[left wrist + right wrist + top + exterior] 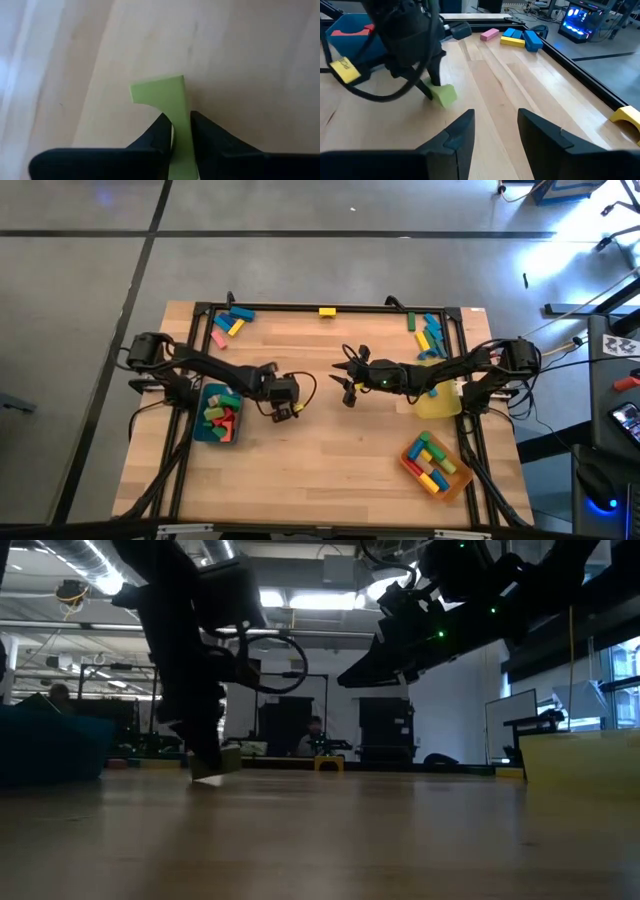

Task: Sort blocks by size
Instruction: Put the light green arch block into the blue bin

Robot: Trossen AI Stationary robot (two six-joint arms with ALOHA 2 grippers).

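A light green block with a curved cut-out lies near the table's middle, left of centre, and my left gripper is shut on it. The same block shows under the left gripper in the right wrist view, and low at the table top in the low view. My right gripper hangs open above the table's middle, nothing between its fingers. More blocks lie at the far left and far right. My left gripper pinches the green block's narrow end between its two fingers. The fingers come steeply from above, slanting down. The block's wider end sticks out past the fingertips. The block looks to be at the table top; whether it rests there, I cannot tell.
A teal tray with blocks stands left of the left gripper. A yellow tray stands under the right arm, and an orange tray with blocks at the near right. A yellow block lies at the far edge. A black rail frames the table.
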